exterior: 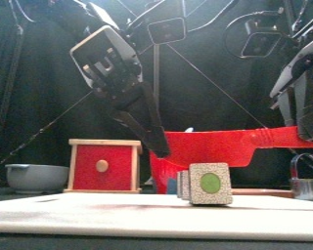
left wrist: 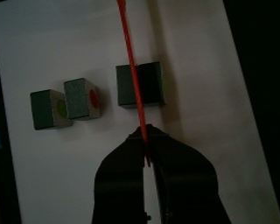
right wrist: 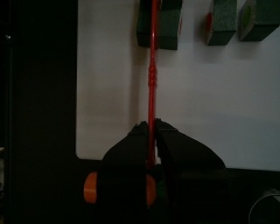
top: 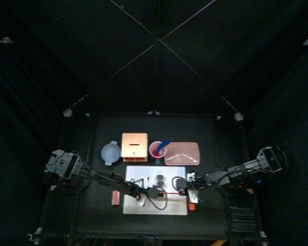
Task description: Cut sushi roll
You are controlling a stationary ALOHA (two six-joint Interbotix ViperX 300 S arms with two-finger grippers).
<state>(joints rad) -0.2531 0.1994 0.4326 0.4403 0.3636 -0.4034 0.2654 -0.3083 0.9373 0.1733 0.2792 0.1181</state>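
Cut sushi roll [exterior: 206, 184] on white board [exterior: 146, 217], below left tool [exterior: 156, 146].

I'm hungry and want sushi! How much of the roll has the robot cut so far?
Two slices already lie cut off on the white board. Right now the left claw and the right claw hold the red knife across the remaining sushi roll. That last chunk still needs cutting.

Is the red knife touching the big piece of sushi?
Cannot tell. In the left wrist view the thin red knife crosses over the large sushi piece on the white board, but no view shows contact or a gap.
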